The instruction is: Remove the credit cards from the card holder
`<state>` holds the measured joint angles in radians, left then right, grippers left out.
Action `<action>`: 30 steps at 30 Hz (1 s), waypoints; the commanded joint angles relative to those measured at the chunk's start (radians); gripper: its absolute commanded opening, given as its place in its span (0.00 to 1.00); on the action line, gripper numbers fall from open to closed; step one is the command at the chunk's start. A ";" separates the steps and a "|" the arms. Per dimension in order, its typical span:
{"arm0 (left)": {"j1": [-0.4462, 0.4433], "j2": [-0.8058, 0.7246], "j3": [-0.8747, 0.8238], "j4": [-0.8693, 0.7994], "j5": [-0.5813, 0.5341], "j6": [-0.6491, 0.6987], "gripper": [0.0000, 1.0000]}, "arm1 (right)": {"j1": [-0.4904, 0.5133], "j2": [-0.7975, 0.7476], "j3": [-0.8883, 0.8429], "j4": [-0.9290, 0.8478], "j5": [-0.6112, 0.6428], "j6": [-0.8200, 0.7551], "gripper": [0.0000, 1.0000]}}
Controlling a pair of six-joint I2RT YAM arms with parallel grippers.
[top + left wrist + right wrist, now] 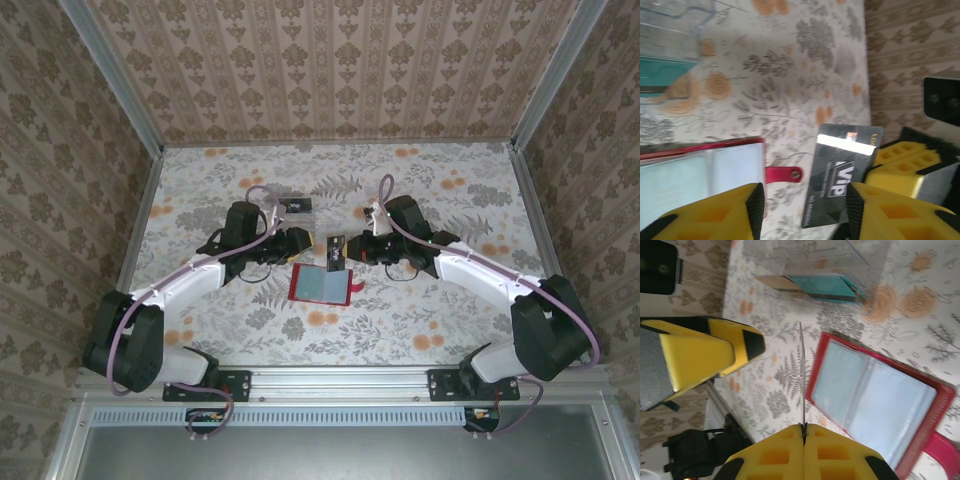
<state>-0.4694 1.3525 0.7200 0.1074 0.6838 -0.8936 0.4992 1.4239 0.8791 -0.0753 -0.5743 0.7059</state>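
Observation:
The card holder (pixel 320 284) lies open and flat on the table, a red wallet with pale panels (pixel 875 395) and a small red tab (pixel 784 174). Just above its far edge my right gripper (pixel 347 248) is shut on a black credit card (pixel 336 254). That card (pixel 842 175) shows pale "VIP" print in the left wrist view and appears edge-on (pixel 802 375) in the right wrist view, pinched between the right gripper's (pixel 804 432) yellow fingers. My left gripper (pixel 805 215) is open, its jaws apart beside the card, holding nothing; it sits left of the card (pixel 300 246).
A clear plastic tray (pixel 840 260) stands beyond the wallet, holding a teal card (pixel 825 287) and another behind it; the tray (pixel 670 20) also shows in the left wrist view. Both arms meet over the table's middle. Patterned walls enclose the table.

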 commanded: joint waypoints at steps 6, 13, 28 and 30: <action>0.006 -0.010 -0.054 0.223 0.109 -0.144 0.37 | -0.021 -0.026 -0.025 0.204 -0.145 0.109 0.00; 0.007 -0.009 -0.063 0.260 0.136 -0.161 0.29 | -0.021 -0.011 -0.038 0.255 -0.166 0.141 0.00; -0.018 -0.045 -0.070 0.287 0.174 -0.169 0.14 | -0.021 0.000 -0.069 0.302 -0.164 0.164 0.00; -0.019 -0.052 -0.072 0.291 0.175 -0.172 0.13 | -0.021 0.001 -0.069 0.302 -0.164 0.163 0.00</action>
<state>-0.4725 1.3327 0.6590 0.3500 0.8089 -1.0561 0.4805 1.4239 0.8211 0.1844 -0.7158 0.8532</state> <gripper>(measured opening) 0.130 0.060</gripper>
